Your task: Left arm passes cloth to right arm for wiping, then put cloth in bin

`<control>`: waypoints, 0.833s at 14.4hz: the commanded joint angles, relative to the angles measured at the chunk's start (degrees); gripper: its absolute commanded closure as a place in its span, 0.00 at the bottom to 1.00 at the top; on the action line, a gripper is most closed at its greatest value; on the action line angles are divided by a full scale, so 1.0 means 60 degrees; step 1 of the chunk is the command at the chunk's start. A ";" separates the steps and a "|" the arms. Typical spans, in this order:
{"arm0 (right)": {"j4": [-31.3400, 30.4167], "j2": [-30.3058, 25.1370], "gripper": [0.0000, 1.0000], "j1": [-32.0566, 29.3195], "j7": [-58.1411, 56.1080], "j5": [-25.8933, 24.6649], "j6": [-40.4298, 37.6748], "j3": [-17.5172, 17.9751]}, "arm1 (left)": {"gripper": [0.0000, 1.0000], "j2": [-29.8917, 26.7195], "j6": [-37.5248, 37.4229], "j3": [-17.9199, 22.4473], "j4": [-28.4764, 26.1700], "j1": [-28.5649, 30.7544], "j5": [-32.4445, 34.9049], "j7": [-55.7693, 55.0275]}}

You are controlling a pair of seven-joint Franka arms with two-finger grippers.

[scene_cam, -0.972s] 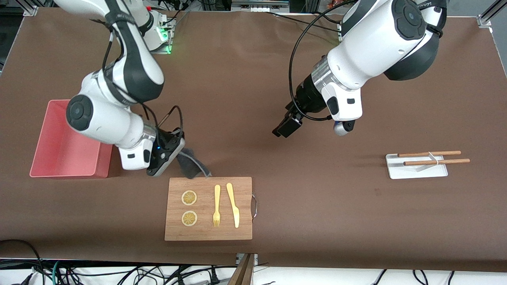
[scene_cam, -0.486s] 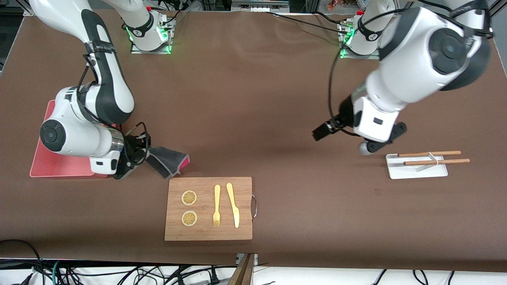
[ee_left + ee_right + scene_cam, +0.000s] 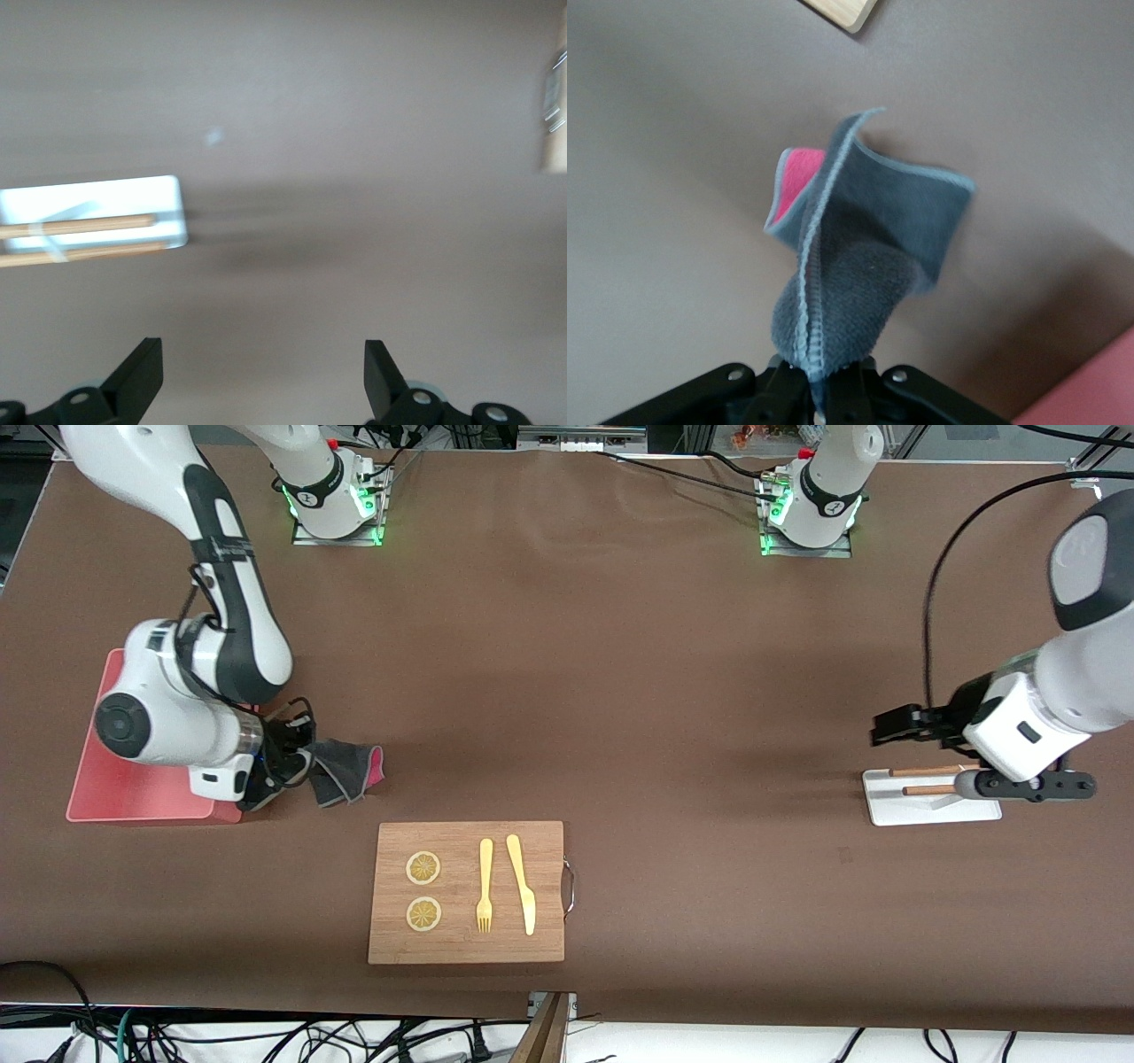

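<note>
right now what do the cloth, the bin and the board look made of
Cloth: soft fleecy fabric, matte; fuzzy grey nap, pink underside, stitched hem, folds limp from the right claw.
Bin: probably plastic; smooth, even salmon-pink walls.
Board: looks like wood or bamboo; pale grain lines, metal handle at one end.

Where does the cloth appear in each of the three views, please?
Front view: the cloth hangs from the shut right gripper, beside the bin and just farther from the camera than the wooden board.
Left wrist view: not in it.
Right wrist view: the cloth fills the middle, pinched at its lower end.
Shared landmark: the board's corner.
</note>
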 commanded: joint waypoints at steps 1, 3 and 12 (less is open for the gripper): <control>-0.0010 0.0564 1.00 0.0574 0.0441 0.0149 0.0965 0.0108 | 0.00 -0.0249 -0.1007 -0.0136 0.0113 -0.0097 0.0905 0.1188; 0.0020 0.0842 1.00 0.0955 0.0822 0.0326 0.1608 0.0182 | 0.00 -0.0876 -0.1112 0.0039 -0.0555 -0.0112 0.0892 0.1481; 0.1466 0.1692 1.00 0.2962 0.5755 0.1074 0.2081 0.0636 | 0.00 -0.3752 0.3535 0.0612 -0.5147 -0.0112 0.0731 0.0899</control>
